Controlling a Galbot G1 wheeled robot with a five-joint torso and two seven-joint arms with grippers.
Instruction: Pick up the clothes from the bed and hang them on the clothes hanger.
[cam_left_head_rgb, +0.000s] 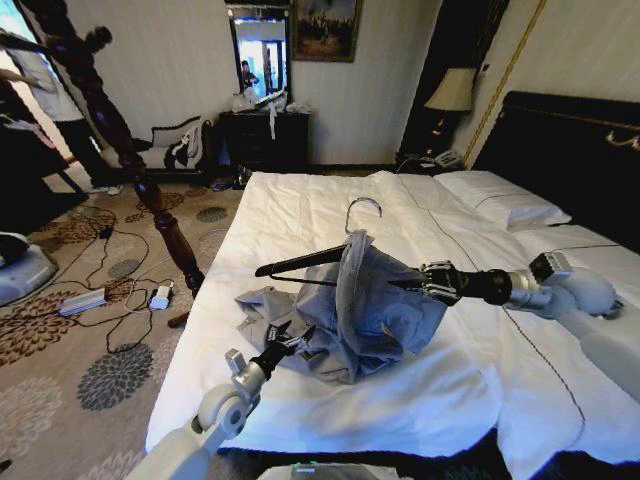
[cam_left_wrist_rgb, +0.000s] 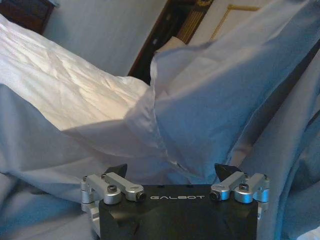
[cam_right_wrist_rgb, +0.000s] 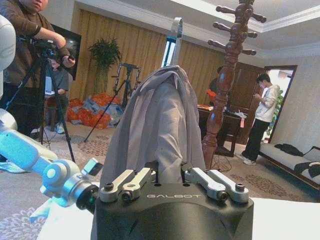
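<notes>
The grey-blue clothes (cam_left_head_rgb: 370, 300) lie bunched on the white bed (cam_left_head_rgb: 300, 210), draped over a black shoulder hanger with a metal hook (cam_left_head_rgb: 362, 205). My right gripper (cam_left_head_rgb: 422, 283) is shut on the cloth-covered end of that hanger, holding it tilted above the sheet; its wrist view shows the clothes (cam_right_wrist_rgb: 160, 120) straight ahead of the gripper (cam_right_wrist_rgb: 169, 172). My left gripper (cam_left_head_rgb: 292, 340) is open at the clothes' lower near edge, with folds of cloth (cam_left_wrist_rgb: 210, 100) just ahead of the gripper (cam_left_wrist_rgb: 171, 172). The dark wooden clothes hanger (cam_left_head_rgb: 120, 140) (cam_right_wrist_rgb: 227, 85) stands on the carpet left of the bed.
Cables and power bricks (cam_left_head_rgb: 100, 295) lie on the patterned carpet by the stand's foot. A dark dresser (cam_left_head_rgb: 265, 135) stands at the far wall. Pillows (cam_left_head_rgb: 500, 200) and a black headboard (cam_left_head_rgb: 570, 150) are on the right. A tripod (cam_right_wrist_rgb: 35, 90) stands beyond the bed.
</notes>
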